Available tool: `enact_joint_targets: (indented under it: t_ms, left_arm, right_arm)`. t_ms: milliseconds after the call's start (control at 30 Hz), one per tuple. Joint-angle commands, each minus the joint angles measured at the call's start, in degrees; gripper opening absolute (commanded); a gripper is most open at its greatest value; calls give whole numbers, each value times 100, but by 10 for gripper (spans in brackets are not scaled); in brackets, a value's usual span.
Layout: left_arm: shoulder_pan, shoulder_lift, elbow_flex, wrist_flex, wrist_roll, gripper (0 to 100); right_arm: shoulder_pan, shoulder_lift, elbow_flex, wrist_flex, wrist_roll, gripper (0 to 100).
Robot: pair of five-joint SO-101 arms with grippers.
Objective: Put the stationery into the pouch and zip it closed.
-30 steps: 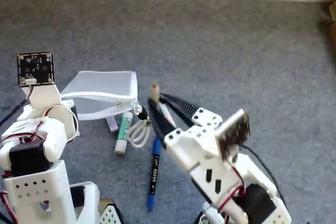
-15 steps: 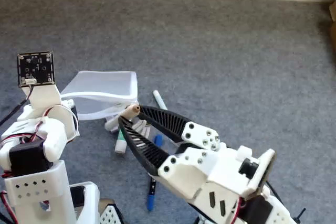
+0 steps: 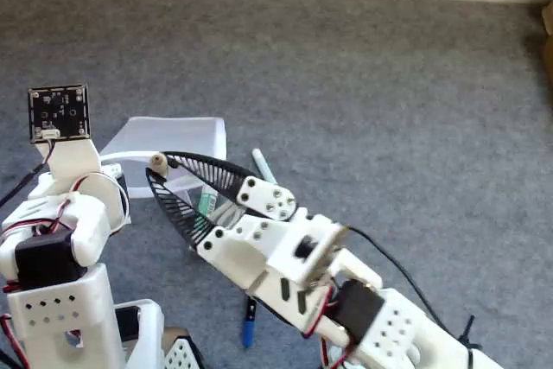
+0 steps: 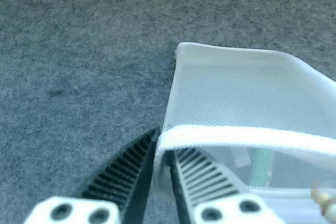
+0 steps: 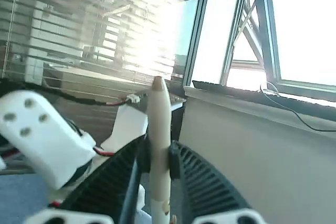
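Note:
A white mesh pouch [image 3: 173, 139] stands open on the grey carpet, and my left gripper [image 4: 164, 153] is shut on its rim [image 4: 236, 136]. My right gripper [image 3: 155, 168] is shut on a cream pen [image 3: 158, 161], held just above the pouch's mouth. In the right wrist view that cream pen [image 5: 158, 124] sticks up between the fingers [image 5: 191, 174]. A green and white glue stick [image 3: 205, 202], a white pen [image 3: 263, 165] and a blue pen [image 3: 250, 321] lie on the carpet under the right arm.
The left arm's body [image 3: 56, 239] stands at the near left, close beside the right gripper. The right arm [image 3: 346, 300] crosses the near middle. Bare grey carpet [image 3: 389, 84] stretches to the back and right.
My right gripper has swung left with the cream pen, from beside the loose stationery to over the pouch's mouth. The left arm and pouch have stayed still.

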Motion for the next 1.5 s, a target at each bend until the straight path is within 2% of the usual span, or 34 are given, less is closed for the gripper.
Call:
enact_joint_targets:
  t_ms: [0,233,533,633,867,1133,1267,1400,1467]
  left_arm:
    - [-66,75,-75,-18,-26,7]
    - [-66,75,-66,-9,-26,7]
    - [-66,75,-66,-18,-26,7]
    - [-66,75,-66,-18,-26,7]
    - [-66,75,-66,-18,-26,7]
    - [-66,75,-66,-18,-26,7]
    - [-66,75,-66,-18,-26,7]
    - [-101,66,-75,-18,-26,7]
    - [-101,57,-75,-18,-26,7]
  right_arm:
    - [-57,277,145,-629,404,5]
    - [92,804,523,-1297,686,5]
    - [163,884,778,-1270,695,6]
    - [163,884,743,-796,686,8]
    - [163,716,725,-66,659,147]
    - [163,-75,189,1552,651,153]
    - [163,-382,-400,3046,598,152]
    - [189,-514,-1226,4497,-167,152]
    - [338,-488,-1684,5103,-290,152]
